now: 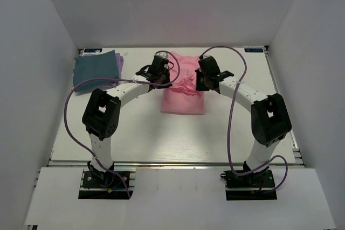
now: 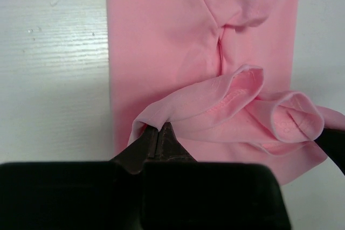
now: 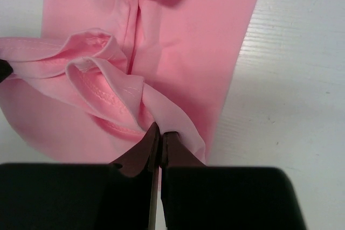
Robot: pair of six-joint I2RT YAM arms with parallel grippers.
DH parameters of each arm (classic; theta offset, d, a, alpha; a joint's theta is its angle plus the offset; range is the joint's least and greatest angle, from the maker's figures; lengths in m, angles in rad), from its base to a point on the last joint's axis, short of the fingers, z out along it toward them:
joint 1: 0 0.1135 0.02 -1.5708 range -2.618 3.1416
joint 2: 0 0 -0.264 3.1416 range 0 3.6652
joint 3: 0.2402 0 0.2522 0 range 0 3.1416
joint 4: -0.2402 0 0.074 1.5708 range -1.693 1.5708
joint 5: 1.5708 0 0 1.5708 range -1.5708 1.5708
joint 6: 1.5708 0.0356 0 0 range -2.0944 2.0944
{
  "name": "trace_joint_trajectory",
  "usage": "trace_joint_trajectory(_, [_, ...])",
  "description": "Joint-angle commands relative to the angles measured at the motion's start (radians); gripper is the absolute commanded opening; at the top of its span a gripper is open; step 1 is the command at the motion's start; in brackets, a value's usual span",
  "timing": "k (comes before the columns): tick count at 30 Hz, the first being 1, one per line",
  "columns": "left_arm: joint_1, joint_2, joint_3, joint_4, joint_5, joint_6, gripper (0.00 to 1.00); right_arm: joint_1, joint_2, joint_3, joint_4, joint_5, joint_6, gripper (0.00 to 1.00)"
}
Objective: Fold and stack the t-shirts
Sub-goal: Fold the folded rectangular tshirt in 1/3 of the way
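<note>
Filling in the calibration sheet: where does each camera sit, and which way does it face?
Top external: above and behind the robot, looking down on the table; left arm and right arm show whole.
Left wrist: on the left arm, looking down past the left gripper, shut on the pink t-shirt.
Right wrist: same on the right arm; right gripper shut on it too.
Shared: both wrist views show the same bunched fold.
</note>
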Motion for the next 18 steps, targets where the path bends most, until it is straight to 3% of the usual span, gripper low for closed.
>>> trace_joint_trajectory(1, [0.022,0.006,0.063,0.028,0.023,0.019,0.0,-0.025,0.032,0.067,0.001,-0.023,-0.026,0.0])
trace_joint_trajectory(11, [0.06,0.133,0.162,0.05,0.086,0.034,0.0,-0.082,0.178,0.19,0.01,-0.104,-0.023,0.0])
trace_joint_trajectory(14, [0.071,0.164,0.193,0.061,0.086,0.023,0.07,-0.099,0.218,0.234,0.021,-0.113,-0.013,0.0])
trace_joint_trajectory(15, [0.082,0.179,0.214,0.07,0.076,0.014,0.16,-0.101,0.231,0.247,0.03,-0.119,-0.01,0.02])
trace_joint_trajectory(16, [0.082,0.179,0.228,0.07,0.058,0.014,0.24,-0.114,0.245,0.254,0.036,-0.136,-0.013,0.19])
trace_joint_trajectory(17, [0.082,0.194,0.245,0.07,0.047,0.014,0.38,-0.119,0.256,0.303,0.036,-0.138,-0.013,0.29])
trace_joint_trajectory(18, [0.094,0.211,0.285,0.058,0.037,0.014,0.64,-0.125,0.267,0.32,0.036,-0.139,-0.013,0.39])
